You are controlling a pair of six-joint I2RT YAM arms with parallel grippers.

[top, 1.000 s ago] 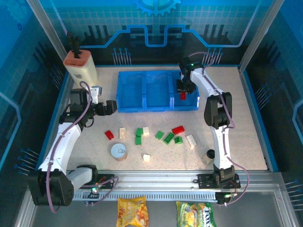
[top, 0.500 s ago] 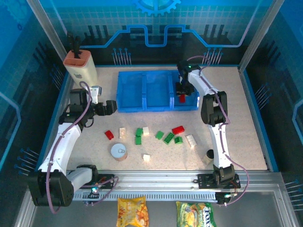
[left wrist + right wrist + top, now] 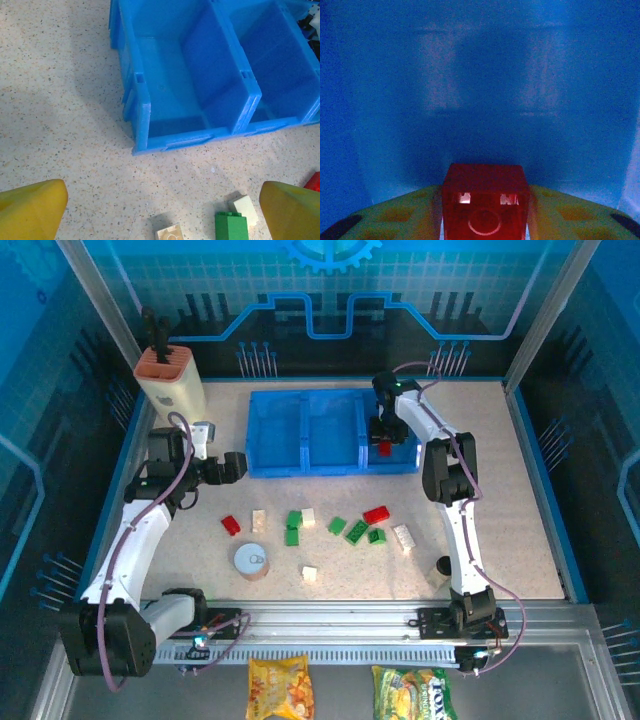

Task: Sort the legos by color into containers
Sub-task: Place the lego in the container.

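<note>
Right jaws have edged over the right compartment of the tray (image 3: 300,468) — still grasping the red lego (image 3: 485,200), drop looks imminent; left jaws released wide.

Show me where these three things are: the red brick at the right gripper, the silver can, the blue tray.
red brick (image 3: 485,200): right wrist view, its facing side.
silver can (image 3: 251,561): top external view, middle of its lid.
blue tray (image 3: 320,468): top external view, its near wall.
</note>
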